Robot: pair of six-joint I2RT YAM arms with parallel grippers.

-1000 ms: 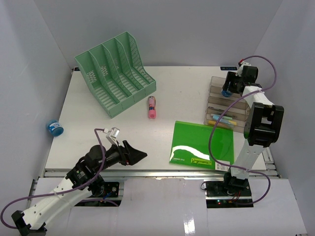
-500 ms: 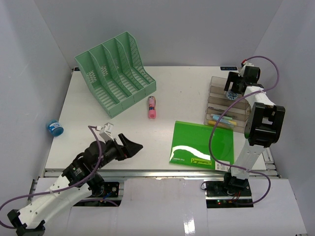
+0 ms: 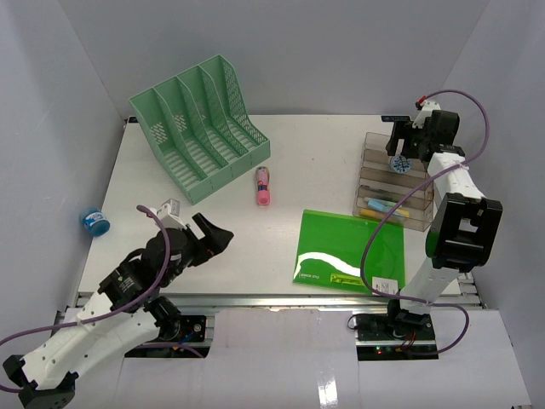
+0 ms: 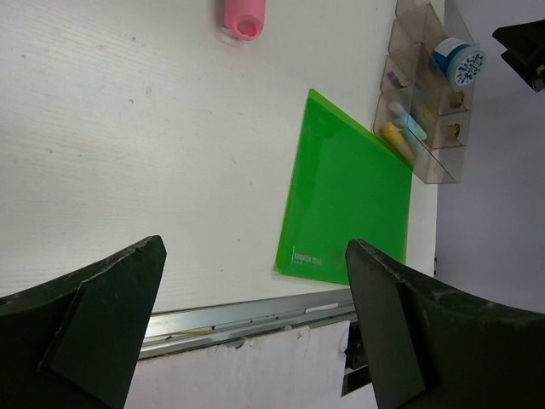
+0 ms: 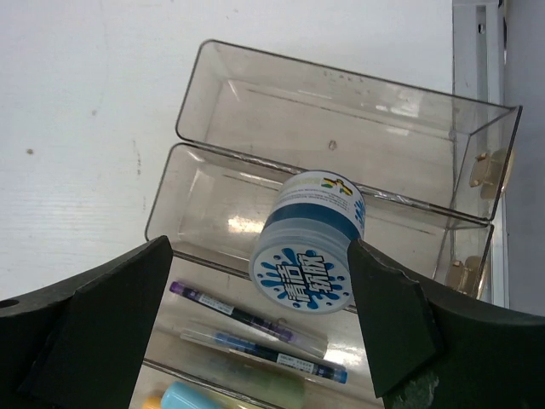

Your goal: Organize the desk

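The white desk (image 3: 324, 162) holds a green file rack (image 3: 200, 128), a pink marker (image 3: 263, 186), a green folder (image 3: 349, 250) and a clear organizer (image 3: 393, 183). A blue and white jar (image 5: 310, 241) lies tilted in one of the organizer's (image 5: 255, 153) upper compartments, above several pens (image 5: 255, 319). My right gripper (image 5: 260, 249) hangs open over the jar, its fingers apart on either side and not touching it. My left gripper (image 3: 217, 232) is open and empty, well above the desk's front left. In the left wrist view it (image 4: 255, 245) frames the silver front rail (image 4: 247, 311).
A second blue jar (image 3: 94, 221) sits at the desk's far left edge by the wall. The pink marker (image 4: 243, 17), green folder (image 4: 349, 196) and organizer (image 4: 421, 111) lie ahead of the left gripper. Pale grey walls close in on three sides.
My right gripper has opened, let go of the jar into the organizer and drawn back a little. The left arm has moved a little to the left and up.
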